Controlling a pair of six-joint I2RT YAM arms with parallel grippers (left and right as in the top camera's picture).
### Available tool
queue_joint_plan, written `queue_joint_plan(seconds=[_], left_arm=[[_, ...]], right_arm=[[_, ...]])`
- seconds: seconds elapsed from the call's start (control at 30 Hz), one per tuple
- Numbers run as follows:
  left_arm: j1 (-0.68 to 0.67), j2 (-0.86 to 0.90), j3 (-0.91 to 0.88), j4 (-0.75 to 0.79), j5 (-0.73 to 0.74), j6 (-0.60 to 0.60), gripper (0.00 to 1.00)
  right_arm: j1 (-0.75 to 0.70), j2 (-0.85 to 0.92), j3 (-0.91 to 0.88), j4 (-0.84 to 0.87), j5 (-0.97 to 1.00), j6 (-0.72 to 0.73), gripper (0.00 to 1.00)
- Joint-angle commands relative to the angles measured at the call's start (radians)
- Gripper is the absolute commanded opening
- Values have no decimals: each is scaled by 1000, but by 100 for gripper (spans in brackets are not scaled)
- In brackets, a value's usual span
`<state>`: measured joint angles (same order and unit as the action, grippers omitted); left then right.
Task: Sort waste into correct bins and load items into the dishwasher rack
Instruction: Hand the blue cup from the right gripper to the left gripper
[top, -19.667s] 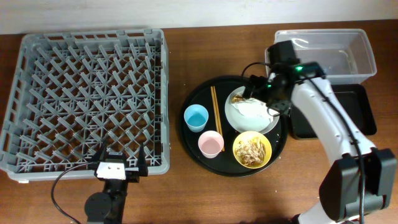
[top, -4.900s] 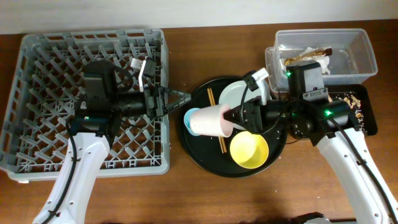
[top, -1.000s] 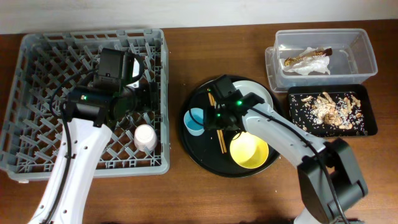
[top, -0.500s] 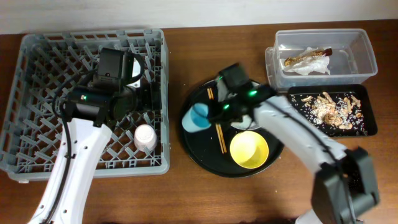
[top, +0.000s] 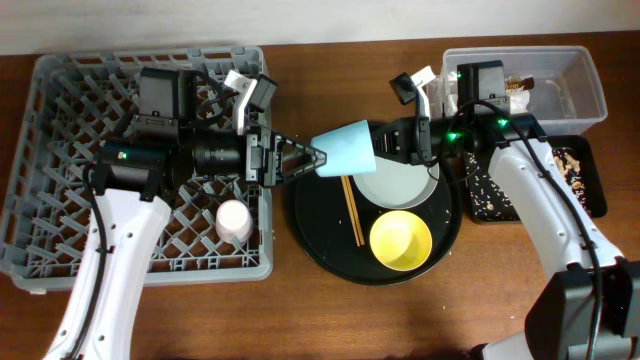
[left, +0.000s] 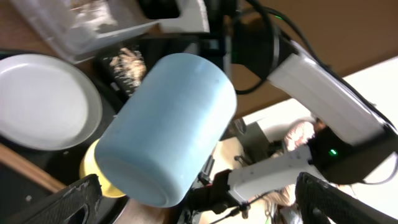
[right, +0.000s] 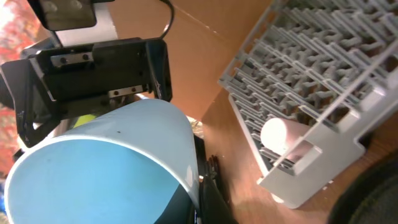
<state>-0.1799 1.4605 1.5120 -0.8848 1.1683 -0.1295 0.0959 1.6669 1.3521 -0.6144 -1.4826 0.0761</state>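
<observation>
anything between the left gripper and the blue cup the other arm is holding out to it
Nothing visible. The right gripper holds the light-blue cup on its side, base toward the open left gripper. The left wrist view shows only open air between the fingers and the cup.

Cup (top: 233, 220) in rack (top: 200, 268) — near right corner, roughly.

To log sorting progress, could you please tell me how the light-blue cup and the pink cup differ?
Colour: the light-blue cup is blue, the pink cup pale pink. Place: the blue one hangs sideways above the round tray, pinched at its rim by the right gripper; the pink one sits free among the pegs of the dishwasher rack. Both are small cups.
</observation>
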Motion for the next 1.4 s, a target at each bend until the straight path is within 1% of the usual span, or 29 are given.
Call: queue_joint_plan(seconds=[0.0, 0.07, 0.1, 0.17, 0.23, 0.33, 0.4, 0.53, 0.6, 0.67, 0.7, 0.77, 0.87, 0.9, 0.93, 1.27, 1.37], left_arm=[[6, -4, 9, 2, 100, 127, 98], [6, -3, 6, -8, 89, 182, 98], [6, -2, 2, -19, 45, 203, 98], [6, -2, -17, -20, 1, 208, 98], [6, -2, -45, -18, -15, 215, 98], [6, -2, -70, 26, -13, 214, 98], [6, -2, -70, 60, -2, 213, 98], [6, -2, -70, 107, 68, 214, 99], [6, -2, -70, 108, 75, 214, 99], [6, -2, -70, 107, 92, 214, 99], [6, -2, -70, 107, 95, 214, 99], [6, -2, -71, 107, 97, 214, 94], [6, -2, -71, 107, 97, 214, 89], [6, -2, -71, 107, 97, 214, 89], [6, -2, -71, 107, 97, 214, 84], [6, -2, -71, 126, 116, 214, 83], [6, -2, -71, 130, 116, 214, 83]], right_arm=[[10, -16, 6, 6, -69, -16, 4], [9, -17, 8, 25, -69, -15, 4], [9, -17, 8, 52, -69, 10, 4], [8, -17, 8, 106, -69, 52, 4], [8, -17, 8, 195, -66, 132, 4], [17, -17, 8, 274, -31, 219, 4], [45, -17, 8, 301, -18, 231, 4], [135, -17, 8, 332, 84, 257, 4], [158, -17, 8, 403, 89, 308, 4], [171, -17, 8, 509, 125, 405, 4], [172, -17, 8, 534, 134, 427, 4], [173, -17, 8, 605, 156, 480, 4], [173, -17, 8, 608, 174, 483, 4], [173, -17, 8, 607, 174, 482, 4], [173, -16, 8, 607, 171, 482, 4], [201, -11, 8, 587, 175, 479, 4], [201, -9, 7, 557, 175, 478, 4]])
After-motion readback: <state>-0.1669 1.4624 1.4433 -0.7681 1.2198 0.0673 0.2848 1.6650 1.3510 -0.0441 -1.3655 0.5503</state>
